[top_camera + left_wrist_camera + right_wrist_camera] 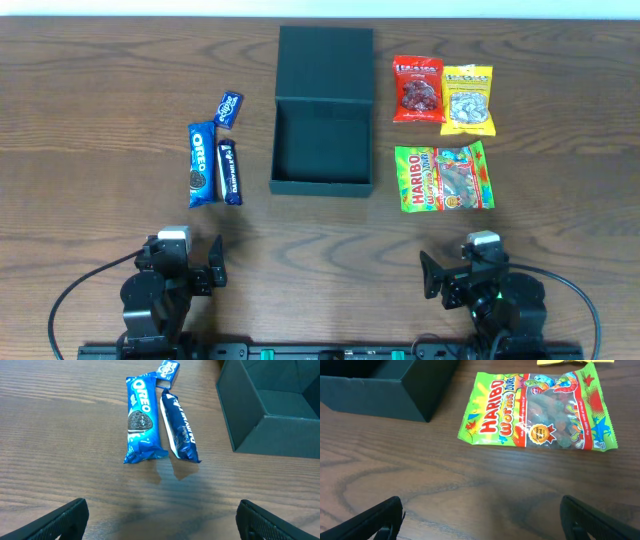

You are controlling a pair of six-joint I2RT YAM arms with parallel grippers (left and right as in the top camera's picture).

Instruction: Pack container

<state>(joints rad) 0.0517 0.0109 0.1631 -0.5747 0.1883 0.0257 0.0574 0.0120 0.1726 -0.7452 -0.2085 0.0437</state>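
The dark teal container point(322, 182) stands open at the table's middle, its flap lid point(325, 60) laid back behind it; its inside looks empty. Left of it lie a blue Oreo pack point(202, 164), a dark blue bar point(230, 172) and a small blue packet point(229, 109). Right of it lie a red packet point(417, 89), a yellow packet point(467, 100) and a green Haribo bag point(444, 177). My left gripper point(192, 262) is open and empty near the front edge, the Oreo pack point(141, 419) ahead of it. My right gripper point(450, 272) is open and empty, the Haribo bag point(538, 411) ahead.
The wooden table point(90, 120) carries everything. The container's corner shows in the left wrist view point(265, 415) and in the right wrist view point(385, 385). Black cables loop beside both arm bases at the front edge.
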